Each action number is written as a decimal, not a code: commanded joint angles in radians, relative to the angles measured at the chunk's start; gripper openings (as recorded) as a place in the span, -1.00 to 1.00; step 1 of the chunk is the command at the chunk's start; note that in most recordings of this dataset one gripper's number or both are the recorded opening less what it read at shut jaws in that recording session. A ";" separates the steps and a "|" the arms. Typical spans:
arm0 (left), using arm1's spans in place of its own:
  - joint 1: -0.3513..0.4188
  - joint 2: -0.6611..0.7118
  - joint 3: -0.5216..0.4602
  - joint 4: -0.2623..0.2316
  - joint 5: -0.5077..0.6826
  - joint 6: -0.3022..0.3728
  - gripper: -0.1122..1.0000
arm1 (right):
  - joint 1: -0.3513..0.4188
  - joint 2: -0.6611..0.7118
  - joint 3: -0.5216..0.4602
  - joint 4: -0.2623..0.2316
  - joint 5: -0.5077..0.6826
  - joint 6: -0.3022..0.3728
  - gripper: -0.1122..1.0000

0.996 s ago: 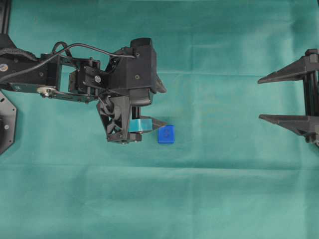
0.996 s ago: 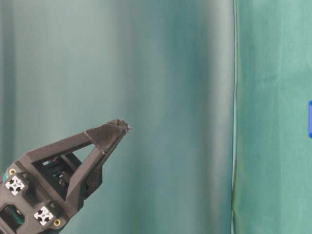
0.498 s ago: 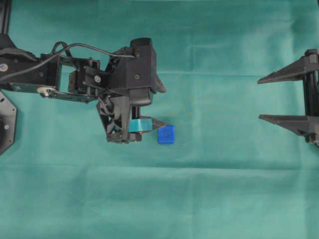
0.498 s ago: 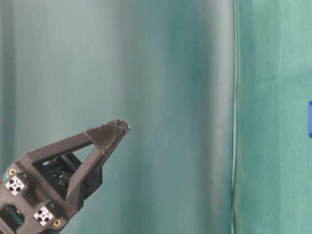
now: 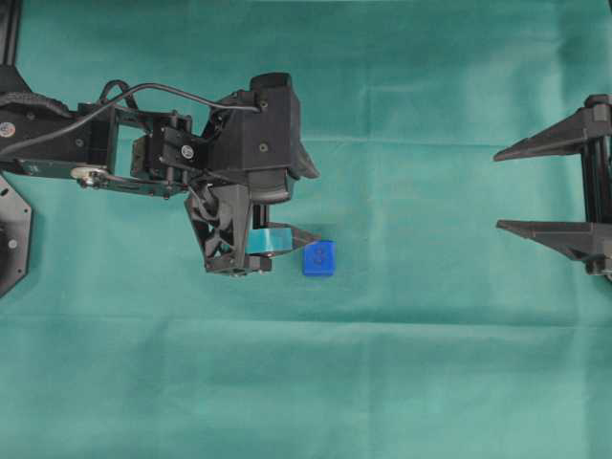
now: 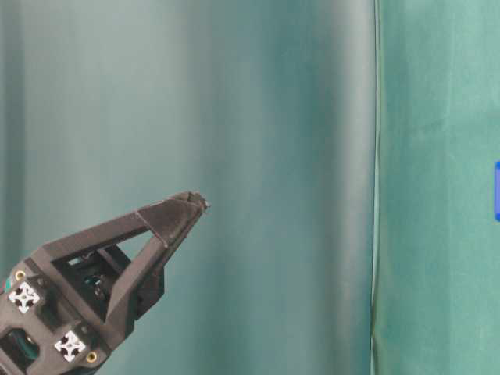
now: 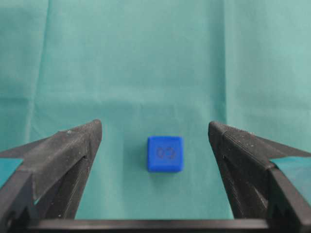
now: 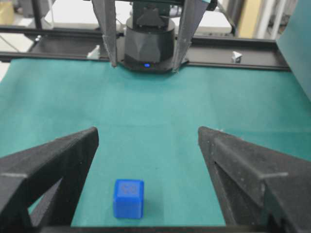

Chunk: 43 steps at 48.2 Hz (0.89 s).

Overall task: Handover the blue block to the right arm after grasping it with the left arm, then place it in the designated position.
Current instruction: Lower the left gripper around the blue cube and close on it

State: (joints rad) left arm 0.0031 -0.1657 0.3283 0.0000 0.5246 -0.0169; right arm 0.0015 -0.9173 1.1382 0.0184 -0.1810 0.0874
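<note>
Nothing has changed over the last second: both arms hold the same pose in every view, and the blue block (image 5: 318, 258) sits exactly where it was on the green cloth of the tabletop (image 5: 402, 382). I read this as a pause before the first grasp, so the task is right at its start.

My left end effector (image 7: 155, 145) is spread wide, the two teal-taped fingers (image 7: 68, 150) standing on either side of the block with clear cloth showing between each finger and the cube. From the wrist camera the block lies between them and slightly ahead of the tips, square to the view, a faint round marking on its top face. Overhead, the left arm (image 5: 172, 153) hangs above the cloth with one taped finger tip just beside the block.

My right end effector (image 5: 507, 191) is also spread open, parked at the far right edge, well apart from the block and holding nothing. Its own camera shows the cube (image 8: 129, 198) low in the frame between its plain black fingers (image 8: 53, 160).

I cannot make out the white marks of the designated position in any view.

My judgement: the next move is to advance and lower the left fingers around the cube, then close.
</note>
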 commanded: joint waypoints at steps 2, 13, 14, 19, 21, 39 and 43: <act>0.002 -0.009 -0.028 0.000 -0.005 -0.002 1.00 | -0.003 0.005 -0.028 0.000 -0.005 0.000 0.89; 0.002 0.000 -0.018 0.002 -0.005 -0.011 1.00 | -0.003 0.005 -0.028 0.000 -0.002 0.000 0.89; 0.000 0.002 -0.015 0.000 -0.005 -0.012 1.00 | -0.003 0.005 -0.028 0.000 -0.002 0.000 0.89; -0.005 0.018 -0.006 0.000 -0.012 -0.015 1.00 | -0.003 0.006 -0.028 0.000 0.002 0.000 0.89; -0.005 0.028 -0.002 0.000 -0.017 -0.015 1.00 | -0.003 0.008 -0.028 -0.002 0.002 0.000 0.89; -0.006 0.140 0.100 0.000 -0.156 -0.015 1.00 | -0.003 0.026 -0.028 -0.002 0.002 0.000 0.89; -0.006 0.166 0.123 0.000 -0.202 -0.015 1.00 | -0.003 0.026 -0.028 0.000 0.002 0.000 0.89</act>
State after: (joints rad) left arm 0.0000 -0.0046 0.4510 0.0000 0.3620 -0.0337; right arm 0.0000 -0.8958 1.1382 0.0184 -0.1749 0.0874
